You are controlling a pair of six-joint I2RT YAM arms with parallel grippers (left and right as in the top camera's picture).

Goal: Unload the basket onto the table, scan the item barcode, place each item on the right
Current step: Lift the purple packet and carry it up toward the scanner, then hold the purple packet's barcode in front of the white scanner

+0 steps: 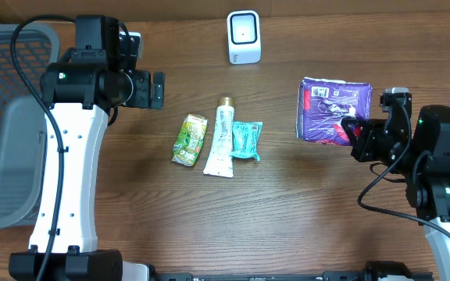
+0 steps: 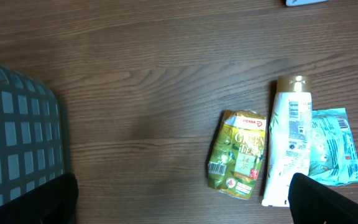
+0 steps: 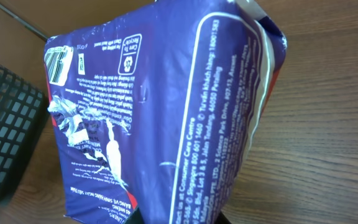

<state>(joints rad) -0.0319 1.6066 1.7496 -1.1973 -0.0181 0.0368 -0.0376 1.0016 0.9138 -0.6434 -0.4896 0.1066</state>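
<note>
My right gripper (image 1: 353,128) is shut on a purple pack (image 1: 333,110) with white print, held at the table's right side. In the right wrist view the purple pack (image 3: 166,112) fills the frame, its barcode (image 3: 56,64) at the upper left. A white scanner (image 1: 244,37) stands at the back centre. In the middle lie a green pouch (image 1: 189,139), a white tube (image 1: 221,140) and a teal packet (image 1: 247,140). My left gripper (image 1: 156,90) is open, above the table left of them. The left wrist view shows the green pouch (image 2: 238,154), white tube (image 2: 289,143) and teal packet (image 2: 332,147).
A grey mesh basket (image 1: 6,117) sits at the left edge of the table, its corner (image 2: 17,130) in the left wrist view. Black cables run along both arms.
</note>
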